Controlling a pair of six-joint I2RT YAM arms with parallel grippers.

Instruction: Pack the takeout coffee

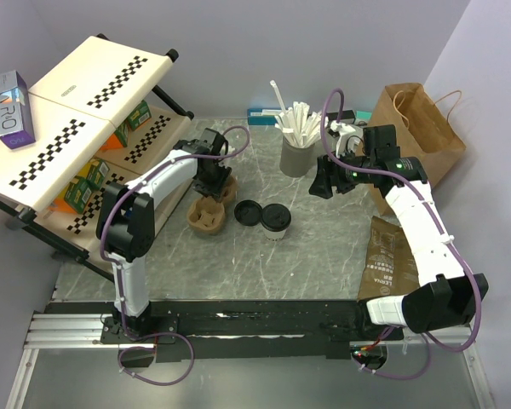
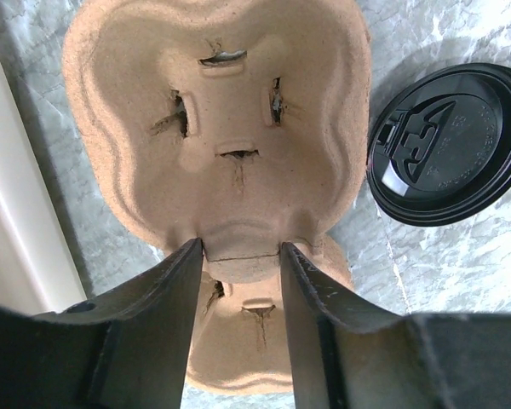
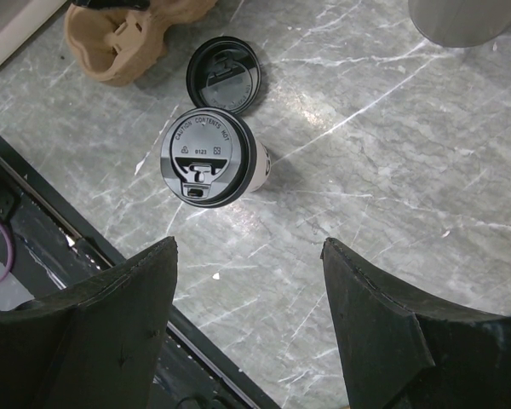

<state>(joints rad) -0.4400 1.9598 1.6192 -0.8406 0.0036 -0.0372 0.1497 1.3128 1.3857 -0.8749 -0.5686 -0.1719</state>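
The takeout coffee is a small white paper cup point(image 1: 277, 221) with a black lid on it point(image 3: 209, 158), standing upright mid-table. A second black lid point(image 1: 248, 211) lies flat just left of it and also shows in the left wrist view point(image 2: 447, 141). The brown pulp cup carrier point(image 1: 207, 213) sits left of the lids. My left gripper point(image 1: 211, 177) reaches down onto it, its jaws closed on the carrier's point(image 2: 221, 128) centre ridge. My right gripper point(image 1: 324, 181) hangs open and empty in the air to the cup's right, the cup beyond its fingertips point(image 3: 166, 256).
A dark grey cup of white sticks point(image 1: 296, 153) stands behind the coffee. A brown paper bag point(image 1: 422, 128) stands at the back right, and a flat brown bag point(image 1: 392, 256) lies at the right. A checkered shelf rack point(image 1: 77, 111) with boxes fills the left side.
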